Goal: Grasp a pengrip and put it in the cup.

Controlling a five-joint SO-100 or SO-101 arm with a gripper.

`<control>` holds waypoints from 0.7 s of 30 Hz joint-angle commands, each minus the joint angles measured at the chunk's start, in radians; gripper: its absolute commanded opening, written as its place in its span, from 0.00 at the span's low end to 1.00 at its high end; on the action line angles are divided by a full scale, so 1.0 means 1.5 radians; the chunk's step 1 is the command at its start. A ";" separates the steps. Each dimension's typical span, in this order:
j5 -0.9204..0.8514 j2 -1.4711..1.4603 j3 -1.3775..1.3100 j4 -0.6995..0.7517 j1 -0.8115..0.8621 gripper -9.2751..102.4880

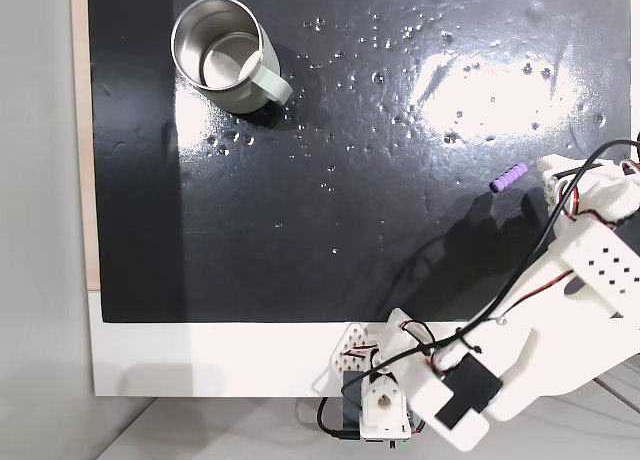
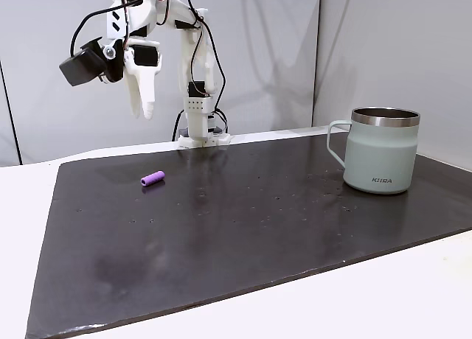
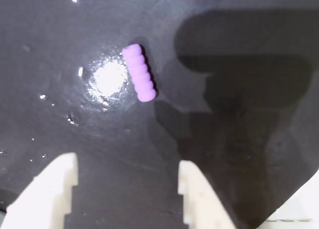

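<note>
Wrist view: gripper [image 3: 124,189] spread wide, empty, hanging above the mat [image 3: 60,40] with the pengrip [image 3: 139,72] lying on its side just ahead of the fingertips, slightly off-centre between them. Fixed view from the side puts the gripper [image 2: 140,107] well above the mat, pengrip [image 2: 153,178] below and a bit toward the camera.

Pengrip looks light, soft and rubbery, ribbed so probably grippy; likely to roll if nudged along its round side. Best guess: pinch across the middle of the tube, jaws square to its long axis, after a small wrist turn.

Cup [image 1: 224,56] stands upright at the far corner of the mat, well apart from the pengrip [image 1: 507,178], handle out to the side. Steel inside looks empty.
</note>
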 commanded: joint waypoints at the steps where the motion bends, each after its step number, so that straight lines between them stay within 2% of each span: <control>1: 0.001 -0.032 -0.056 0.008 0.007 0.32; 11: 0.029 -0.140 -0.118 0.010 -0.003 0.32; 18: 0.062 -0.311 -0.362 0.133 -0.002 0.32; 21: 0.062 -0.341 -0.398 0.137 0.002 0.32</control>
